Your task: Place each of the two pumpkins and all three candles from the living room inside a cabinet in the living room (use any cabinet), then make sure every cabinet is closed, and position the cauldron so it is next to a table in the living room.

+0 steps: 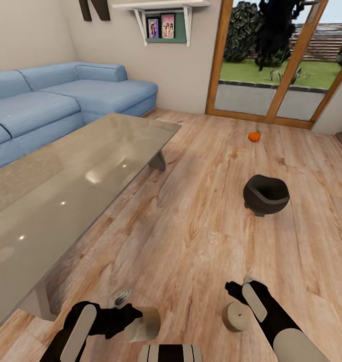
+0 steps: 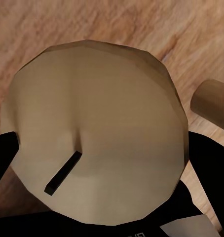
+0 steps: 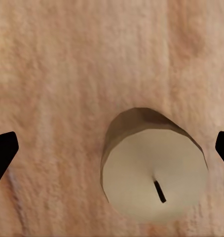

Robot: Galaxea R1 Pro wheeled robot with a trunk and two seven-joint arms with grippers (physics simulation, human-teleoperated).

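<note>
The left claw point(image 1: 133, 315) appears clamped on a candle point(image 1: 143, 324), its wick end close to the wrist camera. The right claw point(image 3: 112, 148), its fingers apart, hangs over a second candle point(image 1: 237, 317) on the wood floor point(image 1: 191, 241). Farther off sit the cauldron point(image 1: 265, 194) and a pumpkin point(image 1: 254, 136) (near the glass door), right of the glass table point(image 1: 65, 186).

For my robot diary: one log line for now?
left gripper: shut on candle | right gripper: open over second candle | cauldron: on floor

Both arms are black with pale beige-grey panels; the left gripper point(image 1: 133, 314) and right gripper point(image 1: 236, 287) have black fingers.
</note>
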